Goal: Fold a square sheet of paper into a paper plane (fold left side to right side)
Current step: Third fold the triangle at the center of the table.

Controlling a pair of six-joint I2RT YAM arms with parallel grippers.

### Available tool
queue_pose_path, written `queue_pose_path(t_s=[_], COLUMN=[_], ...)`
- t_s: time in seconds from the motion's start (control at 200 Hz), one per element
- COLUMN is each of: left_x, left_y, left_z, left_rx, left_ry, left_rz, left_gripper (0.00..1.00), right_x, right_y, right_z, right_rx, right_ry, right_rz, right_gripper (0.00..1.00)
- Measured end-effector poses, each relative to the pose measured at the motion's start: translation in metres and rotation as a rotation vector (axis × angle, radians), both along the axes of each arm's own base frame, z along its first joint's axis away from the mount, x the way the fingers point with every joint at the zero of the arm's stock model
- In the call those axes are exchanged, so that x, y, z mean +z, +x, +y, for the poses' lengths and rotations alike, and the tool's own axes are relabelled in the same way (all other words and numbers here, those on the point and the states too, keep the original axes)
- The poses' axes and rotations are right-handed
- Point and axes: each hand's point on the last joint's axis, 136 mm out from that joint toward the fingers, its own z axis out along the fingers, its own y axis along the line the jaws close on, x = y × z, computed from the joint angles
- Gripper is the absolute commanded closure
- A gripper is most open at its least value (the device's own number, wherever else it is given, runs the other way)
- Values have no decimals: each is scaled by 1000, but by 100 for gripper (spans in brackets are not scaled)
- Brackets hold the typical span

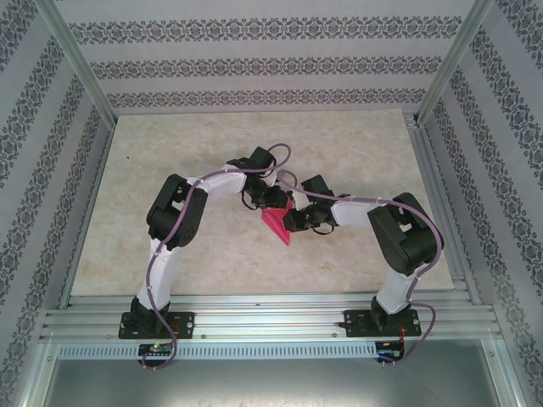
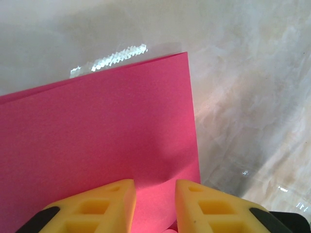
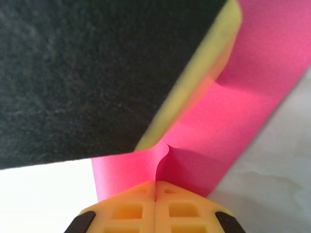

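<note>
1. One pink sheet of paper (image 1: 277, 225) is held up near the middle of the tabletop (image 1: 170, 153), between the two grippers.
2. From above, the sheet reads as a narrow wedge. Its long axis runs from far-left to near-right, and its sharp tip points toward the near edge, slightly to the right.
3. In the left wrist view its top edge shows two layers lying together, so it is folded double there. A straight side edge runs down the right.
4. I cannot tell whether the tip touches the tabletop.
5. The right gripper (image 3: 155, 187) is clenched on the sheet. Its two yellow fingers meet, with the paper pinched between them and curling up from the seam.
6. The left gripper (image 2: 154, 187) has its fingers parted, with pink paper showing in the gap. In the right wrist view, the yellow edge of its black-padded finger (image 3: 97, 73) touches the sheet at a small dimple.
7. Count: one sheet, two grippers.
</note>
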Motion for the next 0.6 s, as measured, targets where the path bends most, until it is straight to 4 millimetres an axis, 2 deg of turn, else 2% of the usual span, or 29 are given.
queue_pose_path(t_s=[0.18, 0.38, 0.485, 0.599], left_x=[2, 10, 19, 38], left_y=[0, 0, 7, 20], left_z=[-1, 5, 13, 26], left_rx=[-2, -1, 15, 50], left_ry=[-6, 8, 10, -7], left_rz=[-1, 7, 3, -26], left_gripper=[65, 56, 51, 51], right_x=[-2, -2, -2, -2], right_y=[0, 2, 3, 4], right_z=[1, 4, 5, 6], right_rx=[-1, 5, 6, 8], right_ry=[1, 10, 12, 13], right_rz=[5, 8, 9, 10], right_gripper=[100, 100, 100, 100])
